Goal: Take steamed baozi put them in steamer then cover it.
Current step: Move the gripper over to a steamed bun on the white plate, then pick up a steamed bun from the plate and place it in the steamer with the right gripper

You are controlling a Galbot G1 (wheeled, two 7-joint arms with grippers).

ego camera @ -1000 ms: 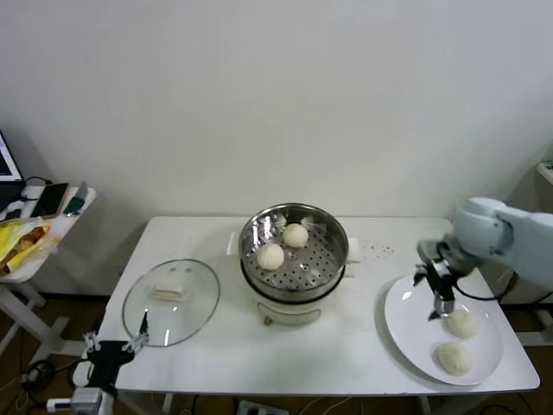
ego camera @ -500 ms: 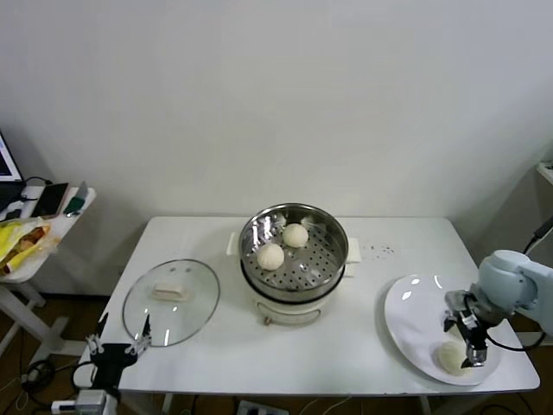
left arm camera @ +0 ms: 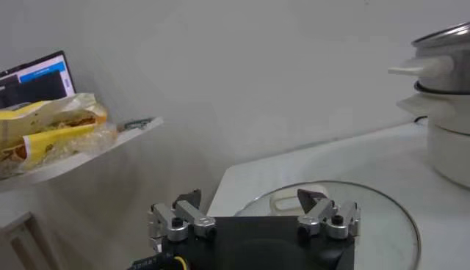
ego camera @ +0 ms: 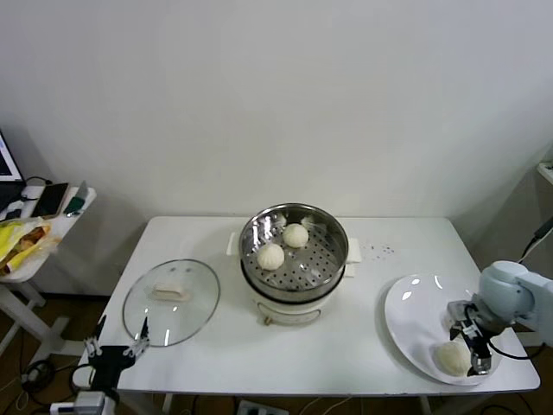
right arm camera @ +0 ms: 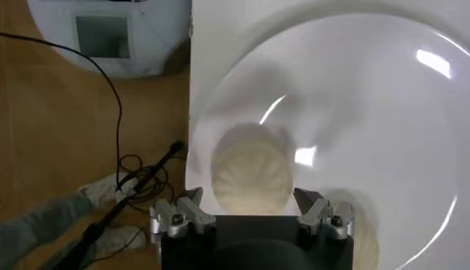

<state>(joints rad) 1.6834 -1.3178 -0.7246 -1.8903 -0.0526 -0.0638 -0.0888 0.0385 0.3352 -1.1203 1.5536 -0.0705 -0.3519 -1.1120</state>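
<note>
Baozi (right arm camera: 251, 167) on plate (right arm camera: 382, 88) — open right gripper (right arm camera: 251, 211) overhead

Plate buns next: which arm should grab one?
Right. Its open end effector hangs over the flat white plate, straddling a round cream-white bun. The left end effector waits off the table's near-left edge by the clear glass lid.

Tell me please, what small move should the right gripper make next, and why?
Probably lower the right gripper a little and close it on the baozi on the plate. Its jaws stand open on either side of that bun, nothing is held, and only two buns lie in the steamer. The left gripper waits near the cover.
</note>
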